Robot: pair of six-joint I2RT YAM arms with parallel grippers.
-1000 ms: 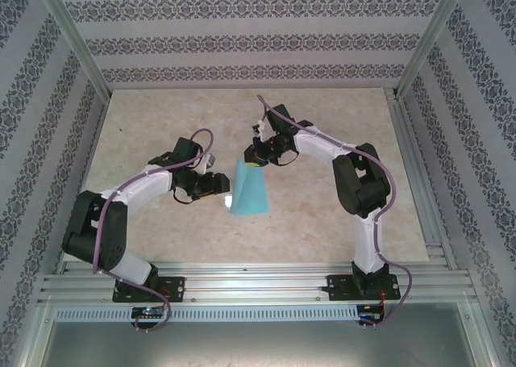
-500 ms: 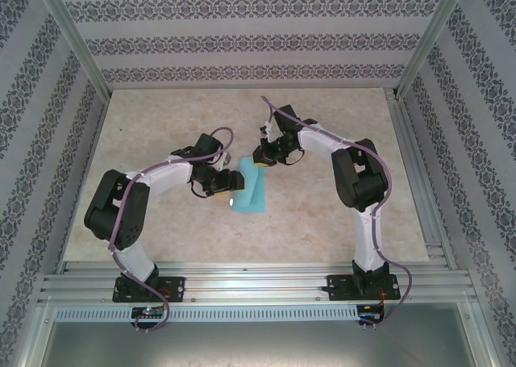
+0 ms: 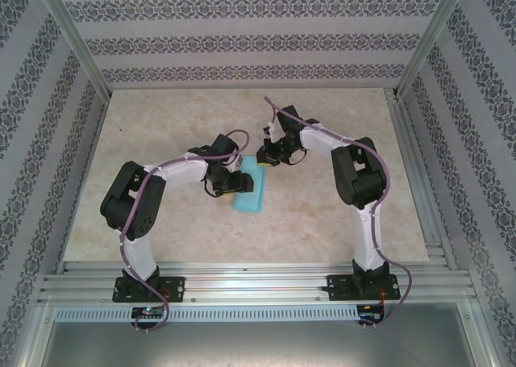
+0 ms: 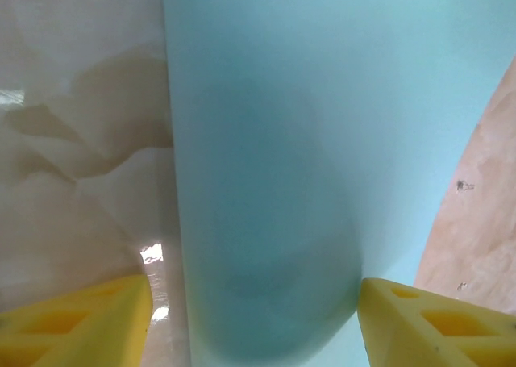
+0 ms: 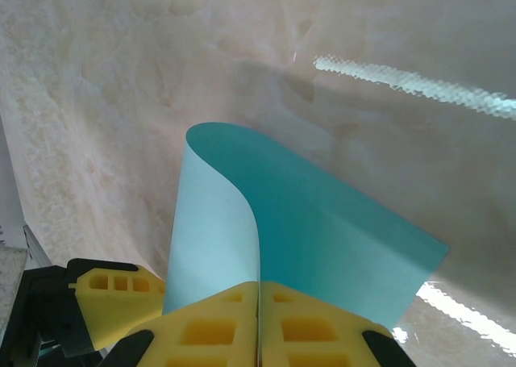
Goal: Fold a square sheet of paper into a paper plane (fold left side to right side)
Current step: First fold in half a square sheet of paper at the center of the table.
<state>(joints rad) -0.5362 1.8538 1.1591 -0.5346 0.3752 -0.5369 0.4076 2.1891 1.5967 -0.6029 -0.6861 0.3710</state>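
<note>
Surface (image 3: 161, 125): beige marbled slab, matte with glare patches. It is enclosed by grey floral-striped wallpapered walls (image 3: 242, 40), and aluminium rails (image 3: 258, 274) carry the arm bases.

Thin light-blue matte sheet of paper (image 3: 251, 199): lies mid-surface, directly nearward of the right end effector (image 3: 263, 154), doubled over into a narrow strip with a rounded, uncreased bend. Its long axis runs far to near, leaning slightly left at the near end.

Right end effector (image 5: 258, 302): yellow fingers pressed together, pinching the far edge of the sheet (image 5: 322, 230).

Left end effector (image 3: 235, 181): just near-left of the right end effector and over the sheet's left side. The jaws are wide apart (image 4: 254, 327) with the curled sheet (image 4: 322, 101) between them; contact cannot be told.

Change over the last second: the sheet was a broader trapezoid and the left end effector sat off its left edge. It has since moved rightward onto the sheet.
</note>
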